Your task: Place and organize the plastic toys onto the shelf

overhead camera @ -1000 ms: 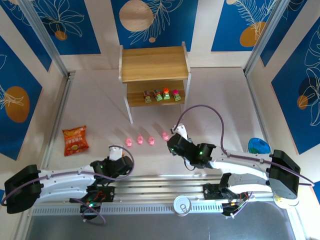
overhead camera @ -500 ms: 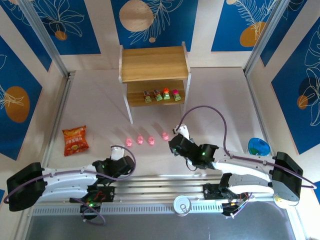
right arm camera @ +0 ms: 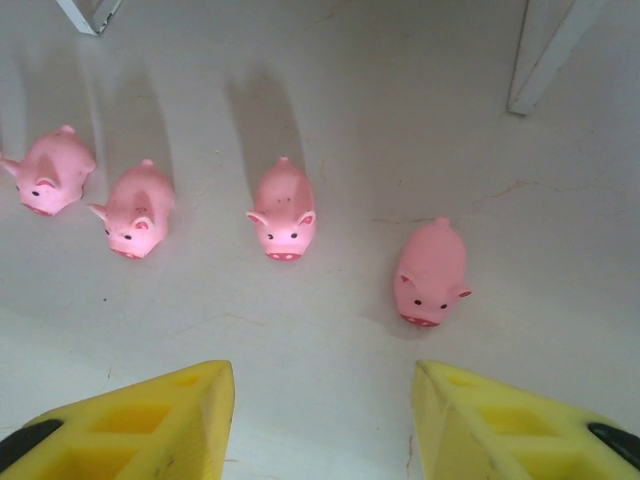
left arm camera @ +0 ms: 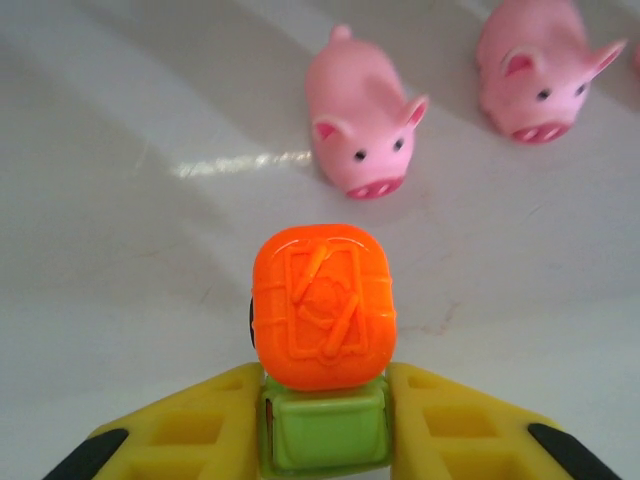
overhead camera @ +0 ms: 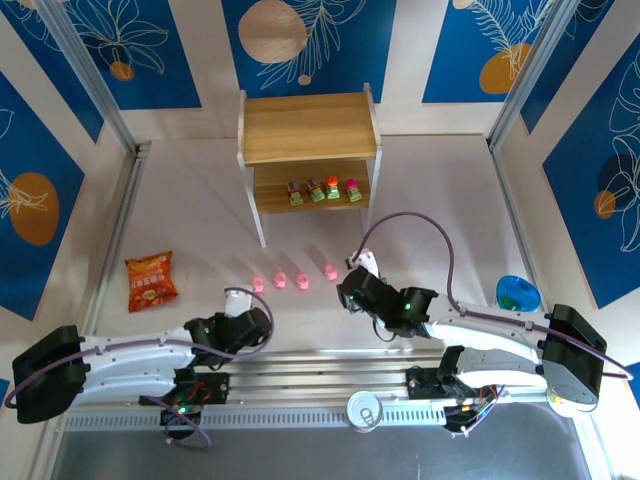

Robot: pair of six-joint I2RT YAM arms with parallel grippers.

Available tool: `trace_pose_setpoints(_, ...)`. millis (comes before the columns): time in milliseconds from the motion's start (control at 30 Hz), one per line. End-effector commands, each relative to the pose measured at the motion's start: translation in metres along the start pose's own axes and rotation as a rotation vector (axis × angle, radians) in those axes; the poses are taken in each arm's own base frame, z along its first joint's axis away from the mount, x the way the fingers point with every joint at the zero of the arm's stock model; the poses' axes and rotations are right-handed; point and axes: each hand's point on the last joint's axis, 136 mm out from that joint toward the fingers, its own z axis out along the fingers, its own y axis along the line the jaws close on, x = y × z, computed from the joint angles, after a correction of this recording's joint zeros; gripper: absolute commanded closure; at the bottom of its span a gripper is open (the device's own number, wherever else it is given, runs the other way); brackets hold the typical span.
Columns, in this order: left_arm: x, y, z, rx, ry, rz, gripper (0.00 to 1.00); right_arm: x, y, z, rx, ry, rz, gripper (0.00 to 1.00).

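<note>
My left gripper [left arm camera: 322, 432] is shut on a blocky toy [left arm camera: 322, 310] with an orange top and a green base, its yellow fingers [left arm camera: 190, 430] pressing the base from both sides. Beyond it stand two pink pigs [left arm camera: 360, 140]. From above, the left gripper [overhead camera: 255, 320] is just short of the left end of a row of several pink pigs [overhead camera: 281, 281]. My right gripper [overhead camera: 350, 285] hovers near the rightmost pig [overhead camera: 330, 271]. In its wrist view it stands open [right arm camera: 322, 420] with bare table between the fingers and that pig [right arm camera: 431, 272] just ahead. The shelf [overhead camera: 308, 128] stands further back, with several blocky toys [overhead camera: 316, 190] on its lower tier.
An orange snack bag [overhead camera: 150, 280] lies at the left, and a blue bowl [overhead camera: 517, 293] sits at the right beside the right arm. A white cup [overhead camera: 365, 410] rests on the rail at the near edge. The shelf's white legs [right arm camera: 545, 60] rise behind the pigs.
The left gripper has closed onto the orange-topped toy and edged slightly right. The right arm has shifted only a little and its jaws stay open.
</note>
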Motion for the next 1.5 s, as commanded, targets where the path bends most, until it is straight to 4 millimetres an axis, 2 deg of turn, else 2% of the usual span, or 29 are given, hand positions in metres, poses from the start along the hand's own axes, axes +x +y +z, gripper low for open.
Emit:
trace_pose_setpoints(0, -0.017, -0.006, -0.009, 0.005, -0.027, 0.02, 0.72, 0.002, 0.002, -0.003, -0.029, 0.014, -0.014, 0.49)
trace_pose_setpoints(200, -0.049, -0.027, -0.022, 0.037, -0.069, 0.038, 0.72, 0.005, 0.002, -0.002, -0.05, 0.027, -0.028, 0.47)
trace_pose_setpoints(333, -0.075, -0.047, -0.029, 0.057, -0.101, 0.063, 0.71, 0.008, 0.016, -0.001, -0.131, 0.039, -0.053, 0.46)
trace_pose_setpoints(467, -0.099, -0.065, -0.029, 0.066, -0.116, 0.076, 0.7, 0.011, 0.021, -0.002, -0.164, 0.045, -0.071, 0.44)
trace_pose_setpoints(633, -0.124, -0.075, -0.024, 0.062, -0.133, 0.057, 0.7, 0.014, 0.015, -0.005, -0.165, 0.029, -0.076, 0.44)
trace_pose_setpoints(900, -0.17, -0.081, -0.01, 0.049, -0.159, -0.005, 0.7, 0.015, 0.014, -0.005, -0.187, 0.017, -0.068, 0.43)
trace_pose_setpoints(1200, -0.224, -0.076, 0.005, 0.02, -0.202, -0.062, 0.7, 0.014, 0.015, -0.005, -0.192, 0.016, -0.071, 0.42)
trace_pose_setpoints(1467, -0.255, -0.07, 0.016, -0.004, -0.214, -0.077, 0.7, 0.014, 0.019, -0.002, -0.197, 0.026, -0.077, 0.42)
